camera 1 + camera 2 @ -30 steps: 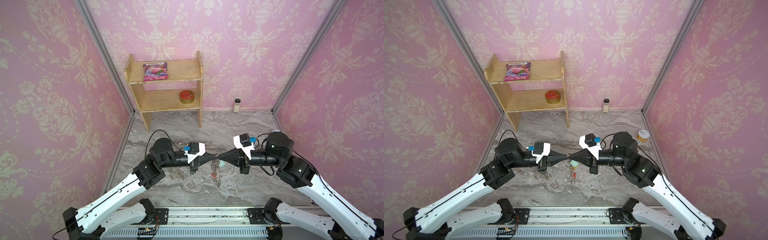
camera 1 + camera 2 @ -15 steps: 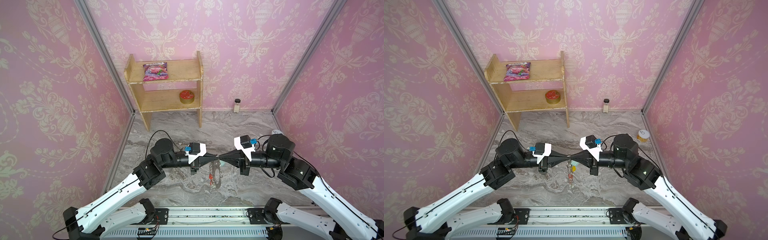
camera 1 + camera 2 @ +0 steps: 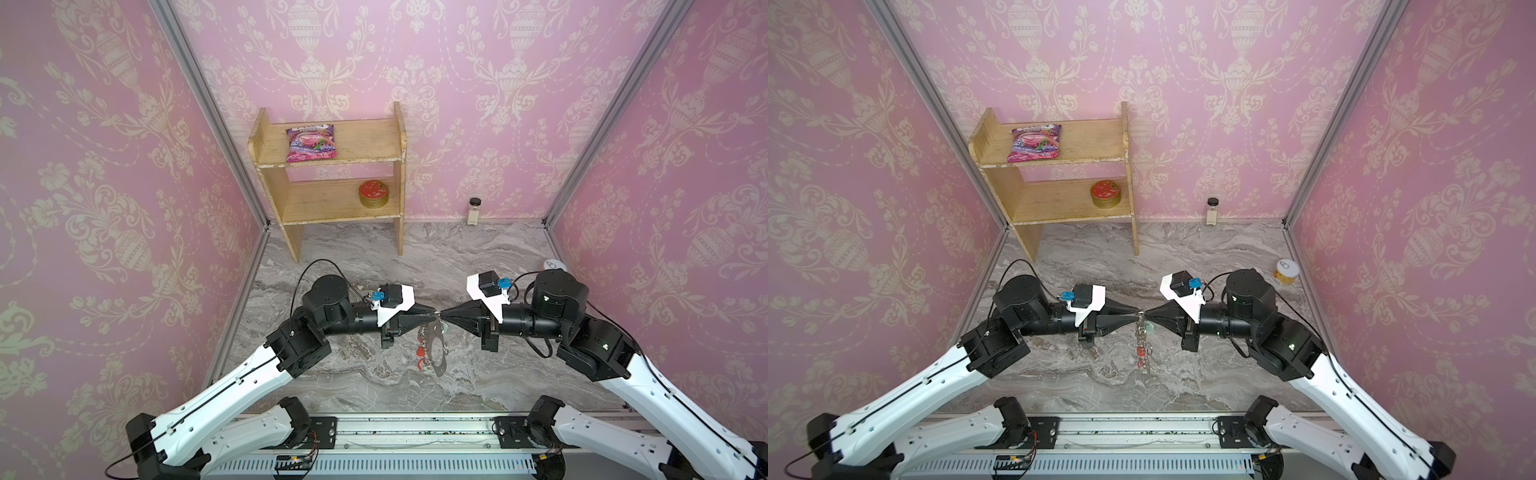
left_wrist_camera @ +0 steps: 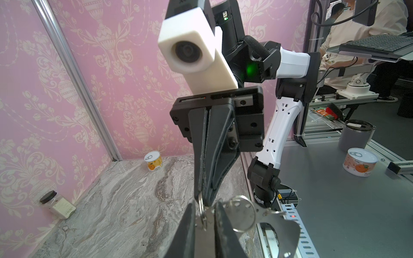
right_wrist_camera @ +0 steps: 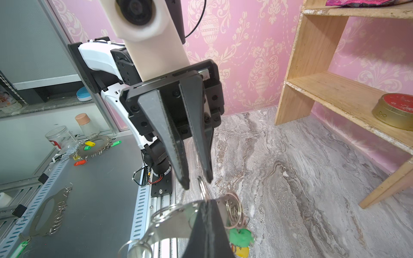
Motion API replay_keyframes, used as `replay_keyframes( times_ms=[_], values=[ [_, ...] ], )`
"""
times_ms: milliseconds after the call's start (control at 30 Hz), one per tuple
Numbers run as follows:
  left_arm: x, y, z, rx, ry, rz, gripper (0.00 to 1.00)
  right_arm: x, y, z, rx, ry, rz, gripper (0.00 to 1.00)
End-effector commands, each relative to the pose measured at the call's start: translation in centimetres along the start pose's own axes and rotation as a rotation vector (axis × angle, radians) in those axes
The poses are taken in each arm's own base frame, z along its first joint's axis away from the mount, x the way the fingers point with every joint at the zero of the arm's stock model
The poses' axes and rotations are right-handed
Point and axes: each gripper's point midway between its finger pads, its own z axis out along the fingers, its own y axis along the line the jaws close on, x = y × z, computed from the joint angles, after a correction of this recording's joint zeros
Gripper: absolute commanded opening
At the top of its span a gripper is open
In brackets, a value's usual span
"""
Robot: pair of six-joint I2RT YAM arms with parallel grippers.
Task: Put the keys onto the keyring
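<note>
Rail along the bottom edge: both arms rise from it, elbows out, forearms turned inward and level. The tips meet nose to nose at frame centre in both top views, above the marble floor.

State of the left gripper: fingers parted by a narrow gap. In the right wrist view 1 small split ring stands in that gap; contact not resolvable.

State of the right gripper: pinched fully together on the top edge of the keyring, which hangs below the tips.

The keys, with a mint-green tag, hang against the hoop just right of centre, beside the right fingertips. Whether they are threaded onto it cannot be told.

Farther back:
- 1 white-lidded can at the right wall, closed.
- 1 black-capped jar at the back wall, pale contents.
- Wooden shelf, upper centre-left: the upper board holds 1 pink snack bag; the lower board holds 1 red-lidded tin, lid on.
</note>
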Motion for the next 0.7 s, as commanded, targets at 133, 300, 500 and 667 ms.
replay_keyframes(
  times_ms=[133, 300, 500, 667],
  values=[
    [-0.3, 0.5, 0.1, -0.018, 0.038, 0.008, 0.20, -2.0, 0.5, -0.5, 0.001, -0.041, -0.061, 0.00],
    [0.1, 0.7, 0.4, -0.024, 0.064, 0.000, 0.19, -2.1, 0.6, -0.5, -0.002, -0.035, -0.070, 0.00],
    [0.6, 0.9, 0.7, -0.026, 0.094, -0.004, 0.16, -2.2, 0.7, -0.7, 0.004, -0.035, -0.079, 0.00],
    [0.6, 0.9, 0.8, -0.032, 0.098, 0.004, 0.11, -1.9, 0.8, -0.5, -0.007, -0.025, -0.077, 0.00]
  ],
)
